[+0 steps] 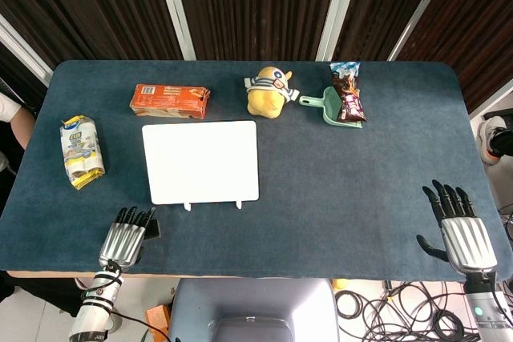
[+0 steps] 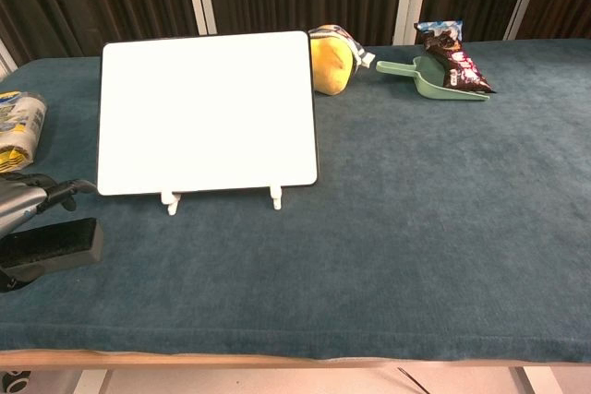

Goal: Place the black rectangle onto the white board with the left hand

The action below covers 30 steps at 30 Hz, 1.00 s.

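Chest view: black rectangle (image 2: 51, 244) under fingers (image 2: 42, 193)

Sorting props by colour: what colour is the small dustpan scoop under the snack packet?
The small plastic dustpan scoop is pale mint green, clearest in the chest view.

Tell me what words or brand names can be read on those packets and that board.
No text here can be read.
Orange box: printing, too blurred.
Yellow and white packet: blue logo, too small.
Dark snack bag: markings, illegible.
White board: blank.
Yellow plush toy: no lettering visible.
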Each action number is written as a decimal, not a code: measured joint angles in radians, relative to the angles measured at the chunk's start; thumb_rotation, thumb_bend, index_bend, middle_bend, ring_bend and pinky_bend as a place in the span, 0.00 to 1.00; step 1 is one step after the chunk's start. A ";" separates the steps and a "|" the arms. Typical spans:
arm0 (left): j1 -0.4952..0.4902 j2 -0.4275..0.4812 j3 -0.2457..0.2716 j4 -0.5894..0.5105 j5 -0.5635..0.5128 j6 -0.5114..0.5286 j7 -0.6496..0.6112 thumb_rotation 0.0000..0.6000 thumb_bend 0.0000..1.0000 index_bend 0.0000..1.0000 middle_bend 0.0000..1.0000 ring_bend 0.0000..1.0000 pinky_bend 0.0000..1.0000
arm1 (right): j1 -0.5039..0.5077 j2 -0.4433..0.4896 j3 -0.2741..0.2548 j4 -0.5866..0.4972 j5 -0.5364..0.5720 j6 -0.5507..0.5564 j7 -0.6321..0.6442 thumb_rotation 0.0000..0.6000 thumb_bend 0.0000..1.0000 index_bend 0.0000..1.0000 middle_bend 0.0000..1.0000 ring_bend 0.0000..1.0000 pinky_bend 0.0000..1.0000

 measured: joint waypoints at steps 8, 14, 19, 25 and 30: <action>-0.022 -0.030 0.004 0.025 -0.061 0.007 0.022 1.00 0.39 0.18 0.25 0.12 0.14 | -0.001 0.003 -0.003 0.000 -0.010 0.005 0.007 1.00 0.19 0.00 0.00 0.00 0.00; -0.041 -0.049 0.001 0.043 -0.085 0.017 0.024 1.00 0.39 0.31 0.31 0.16 0.14 | 0.002 0.003 -0.003 0.000 -0.012 0.001 0.006 1.00 0.19 0.00 0.00 0.00 0.00; -0.051 -0.063 0.001 0.063 -0.088 0.023 0.014 1.00 0.39 0.42 0.43 0.24 0.15 | 0.003 0.001 -0.004 -0.001 -0.009 -0.002 0.001 1.00 0.19 0.00 0.00 0.00 0.00; -0.061 -0.071 0.002 0.083 -0.086 0.031 0.004 1.00 0.39 0.56 0.61 0.36 0.17 | 0.003 0.001 -0.001 -0.002 -0.003 -0.001 0.000 1.00 0.19 0.00 0.00 0.00 0.00; -0.058 -0.074 0.004 0.096 -0.004 0.065 -0.043 1.00 0.50 0.73 0.82 0.50 0.22 | 0.002 0.000 -0.002 -0.001 -0.004 0.000 0.002 1.00 0.19 0.00 0.00 0.00 0.00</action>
